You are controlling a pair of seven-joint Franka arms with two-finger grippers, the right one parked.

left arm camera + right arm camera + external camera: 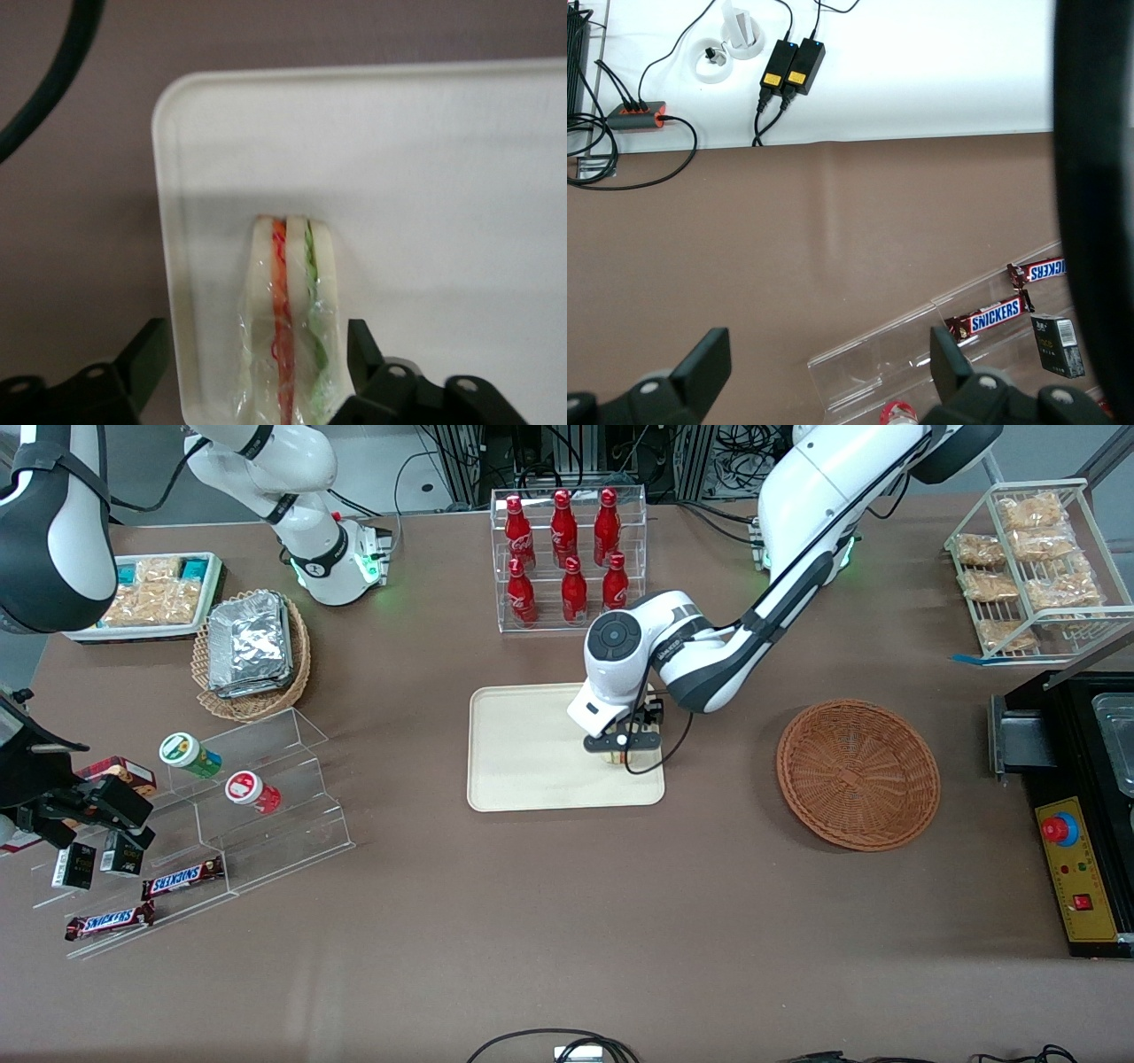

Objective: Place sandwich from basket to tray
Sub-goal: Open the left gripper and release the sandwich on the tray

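— From the front, where's your pincer [623, 747]?
— Low over the tray [523, 753], at its edge nearer the basket [858, 772], which sits well apart toward the working arm's end of the desk [567, 939].
— And your wrist camera?
— The sandwich [288, 319] stands on the tray [425, 177] between spread fingers [146, 359], released.

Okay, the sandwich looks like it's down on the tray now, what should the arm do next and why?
Probably lift the gripper straight up. The sandwich stands on edge on the tray, near its rim, and the fingers sit apart on either side with a gap showing. The basket is empty, so only a clean retreat seems left.
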